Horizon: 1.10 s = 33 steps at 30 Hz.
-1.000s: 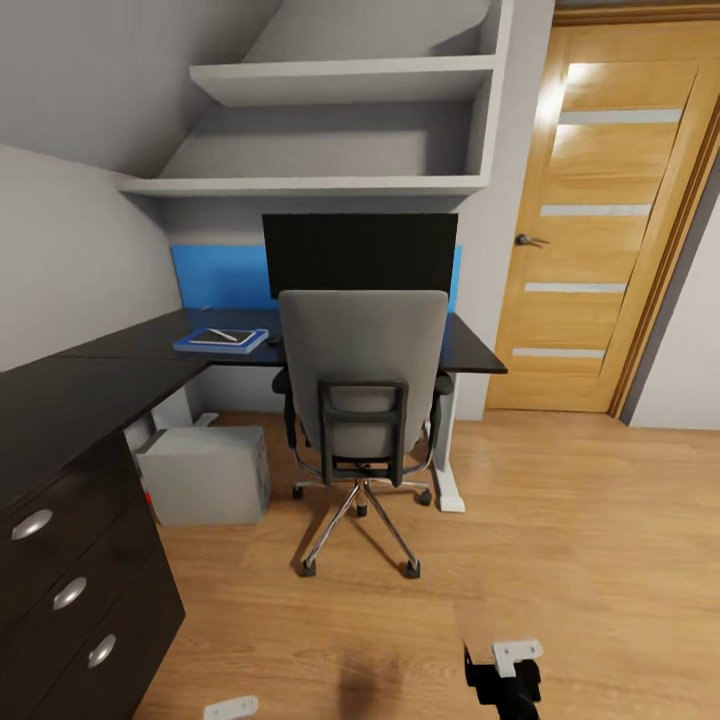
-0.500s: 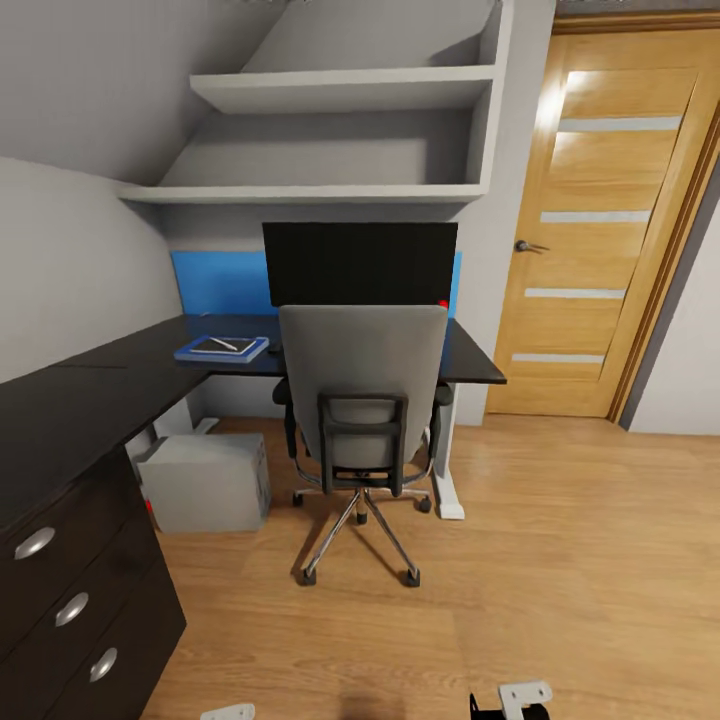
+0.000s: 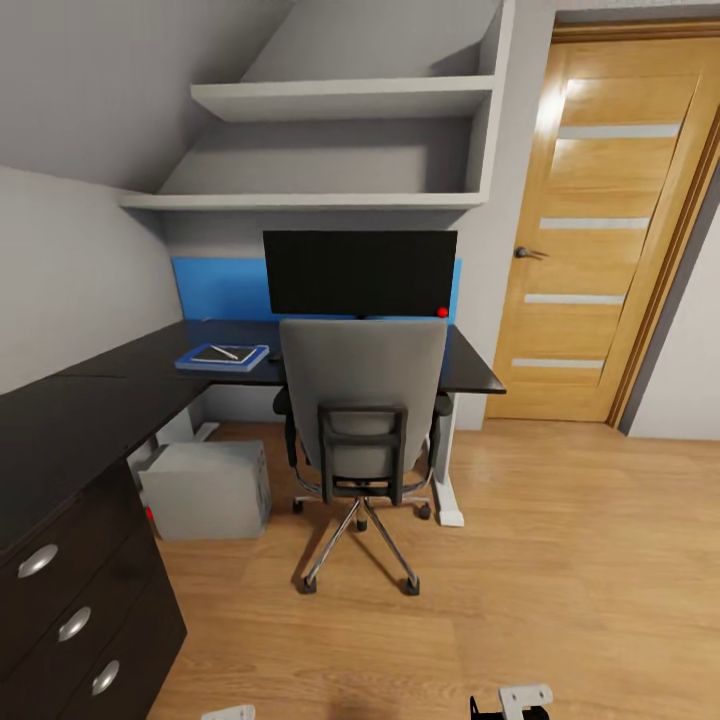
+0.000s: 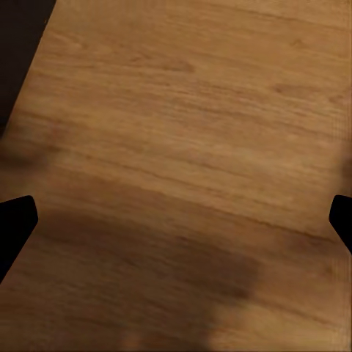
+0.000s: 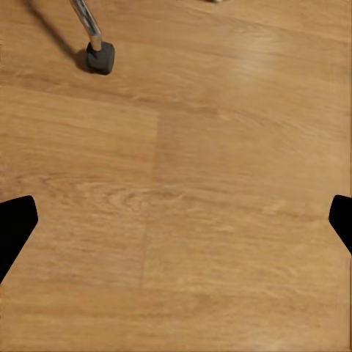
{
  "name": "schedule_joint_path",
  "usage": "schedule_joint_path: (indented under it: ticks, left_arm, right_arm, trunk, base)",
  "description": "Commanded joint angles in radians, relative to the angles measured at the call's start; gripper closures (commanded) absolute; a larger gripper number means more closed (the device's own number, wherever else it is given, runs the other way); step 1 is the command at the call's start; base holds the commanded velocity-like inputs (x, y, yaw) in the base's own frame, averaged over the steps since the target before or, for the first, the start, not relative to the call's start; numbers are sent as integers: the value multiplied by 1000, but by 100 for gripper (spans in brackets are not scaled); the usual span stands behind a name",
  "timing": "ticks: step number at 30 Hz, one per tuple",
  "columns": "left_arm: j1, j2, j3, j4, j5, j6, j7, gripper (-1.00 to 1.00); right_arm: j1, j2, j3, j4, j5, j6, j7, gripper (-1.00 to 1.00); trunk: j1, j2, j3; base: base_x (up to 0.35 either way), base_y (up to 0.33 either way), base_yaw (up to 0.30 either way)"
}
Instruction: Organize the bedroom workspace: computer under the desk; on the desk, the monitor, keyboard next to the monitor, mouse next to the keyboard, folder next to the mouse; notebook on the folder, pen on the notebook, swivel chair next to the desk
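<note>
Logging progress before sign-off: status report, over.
Both grippers open, empty, over floor. Folder, notebook, pen stacked on desk. Chair tucked in, hiding keyboard area.

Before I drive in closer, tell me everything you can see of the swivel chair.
The grey upholstered swivel chair stands upright on the wooden floor, its tall backrest toward the camera and its seat tucked toward the long black desk. A black frame bracket sits on the lower back, with black armrests at both sides. The chrome star base ends in dark castors; one castor appears in the right wrist view. Nothing grips it.
</note>
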Motion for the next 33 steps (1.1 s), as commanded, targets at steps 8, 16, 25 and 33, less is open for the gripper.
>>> schedule_joint_path:
  ticks: [8, 16, 25, 33]
  left_arm:
    - [-1, 0, 6, 1, -2, -4, 3, -100]
    - [-1, 4, 7, 1, -1, -4, 3, -100]
    - [-1, 8, 7, 1, -1, -3, 3, -100]
    - [0, 8, 5, 1, -2, -3, 2, -100]
  right_arm:
    - [-1, 1, 9, 3, -3, -3, -4, -100]
    - [-1, 1, 8, 2, -3, -3, -4, -100]
    - [-1, 1, 9, 3, -3, -3, -4, -100]
    - [-1, 1, 9, 3, -3, -3, -4, -100]
  trunk:
    - [-31, 56, 24]
    - [-62, 112, 49]
    - [-96, 175, 77]
    - [-127, 231, 102]
  base:
    - [0, 0, 0]
    - [0, 0, 0]
    - [0, 0, 0]
    - [0, 0, 0]
